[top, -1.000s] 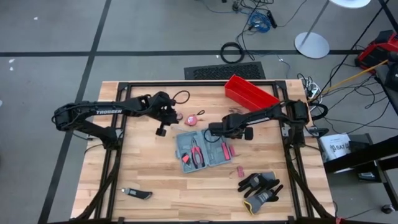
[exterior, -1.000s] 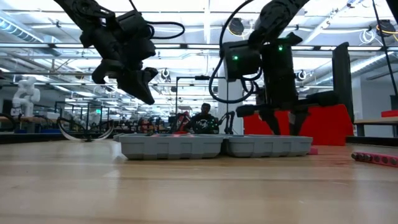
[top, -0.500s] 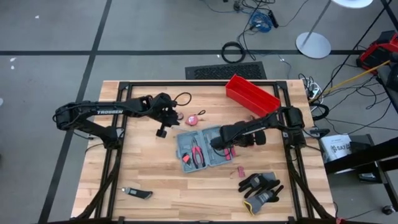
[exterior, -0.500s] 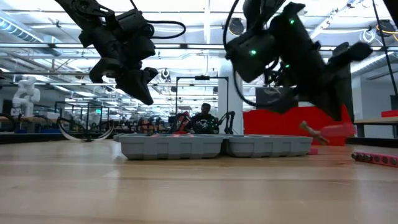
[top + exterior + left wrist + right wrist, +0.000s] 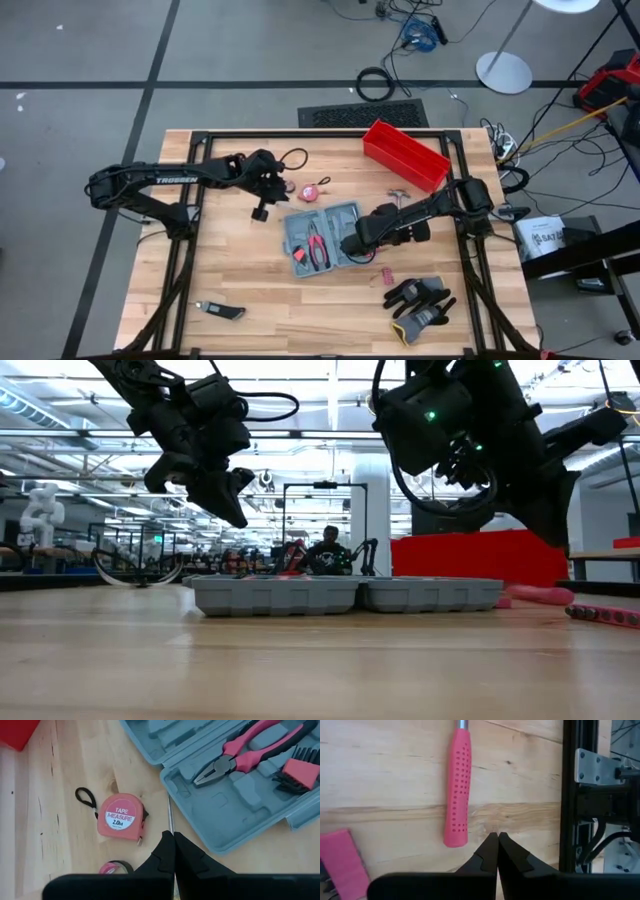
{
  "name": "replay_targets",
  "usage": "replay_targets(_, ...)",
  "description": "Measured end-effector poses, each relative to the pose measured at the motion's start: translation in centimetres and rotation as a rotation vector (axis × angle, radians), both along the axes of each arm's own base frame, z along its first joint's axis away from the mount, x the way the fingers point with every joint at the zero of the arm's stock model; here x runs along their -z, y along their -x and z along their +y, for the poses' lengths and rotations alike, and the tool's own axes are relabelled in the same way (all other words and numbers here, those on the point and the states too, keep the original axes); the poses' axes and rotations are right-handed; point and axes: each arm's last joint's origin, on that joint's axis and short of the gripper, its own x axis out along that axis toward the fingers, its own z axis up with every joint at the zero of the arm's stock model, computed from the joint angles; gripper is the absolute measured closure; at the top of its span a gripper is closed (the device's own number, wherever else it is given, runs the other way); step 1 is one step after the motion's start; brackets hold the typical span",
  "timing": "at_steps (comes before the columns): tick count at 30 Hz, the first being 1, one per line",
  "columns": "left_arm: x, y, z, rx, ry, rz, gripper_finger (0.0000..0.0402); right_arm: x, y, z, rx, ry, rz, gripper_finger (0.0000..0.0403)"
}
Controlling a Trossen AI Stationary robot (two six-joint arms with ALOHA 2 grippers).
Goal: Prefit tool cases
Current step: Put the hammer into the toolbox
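The grey-blue tool case (image 5: 320, 238) lies open and flat on the table, also in the low view (image 5: 345, 595). Its moulded inside (image 5: 235, 785) holds pink-handled pliers (image 5: 250, 755). A hammer with a pink handle (image 5: 457, 785) lies on the wood to the right of the case (image 5: 540, 596). My right gripper (image 5: 495, 837) is shut, empty and raised, just off the handle's free end. My left gripper (image 5: 260, 211) is shut and hovers off the case's far left corner, beside a pink tape measure (image 5: 120, 817).
A red bin (image 5: 405, 150) sits at the far right. Black gloves (image 5: 420, 300) and a small pink piece (image 5: 386, 273) lie near right, and a utility knife (image 5: 220, 312) near left. The table's black frame rail (image 5: 570, 795) runs close to the hammer. A person (image 5: 328, 550) sits far behind.
My right gripper has swung from above the case's right half toward the table's right and near side, tipping over as it went. Half a second ago the hammer hung at it. Now the hammer lies on the table right of the case, with the gripper above it.
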Motion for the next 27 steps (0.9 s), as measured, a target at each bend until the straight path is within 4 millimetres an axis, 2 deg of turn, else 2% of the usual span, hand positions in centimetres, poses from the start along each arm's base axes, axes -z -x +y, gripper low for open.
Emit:
replay_targets(3,-0.1,-0.2,-0.1,-0.015,0.013,-0.013,0.0400,-0.5,0.3,0.6,-0.021,0.035,-0.031,0.0401)
replay_targets(5,-0.3,-0.4,-0.1,-0.041,0.028,-0.039,0.0400,-1.9,0.9,1.2,-0.048,0.070,-0.088,0.0402)
replay_targets(8,-0.4,-0.5,-0.1,-0.093,0.056,-0.049,0.0400,-4.9,2.4,2.6,-0.101,0.093,-0.220,0.0402)
replay_targets(12,-0.4,-0.7,-0.4,-0.124,0.083,-0.052,0.0400,-10.0,5.8,4.1,-0.191,0.214,-0.502,0.0402)
replay_targets(15,-0.5,-0.9,-0.8,-0.125,0.095,-0.058,0.0400,-12.3,7.8,4.6,-0.247,0.239,-0.634,0.0402)
replay_targets(17,-0.6,-1.1,-1.1,-0.114,0.090,-0.070,0.0400,-12.9,8.6,4.6,-0.270,0.248,-0.671,0.0402)
replay_targets(21,-1.1,-1.9,-1.7,-0.126,0.045,-0.141,0.0400,-13.0,8.7,4.6,-0.356,0.238,-0.650,0.0403)
replay_targets(24,-2.5,-3.2,-2.5,-0.155,0.017,-0.316,0.0400,-13.2,8.8,4.5,-0.411,0.287,-0.664,0.0403)
replay_targets(27,-4.4,-5.0,-4.1,-0.063,-0.034,-0.479,0.0398,-13.7,9.3,4.5,-0.445,0.280,-0.677,0.0403)
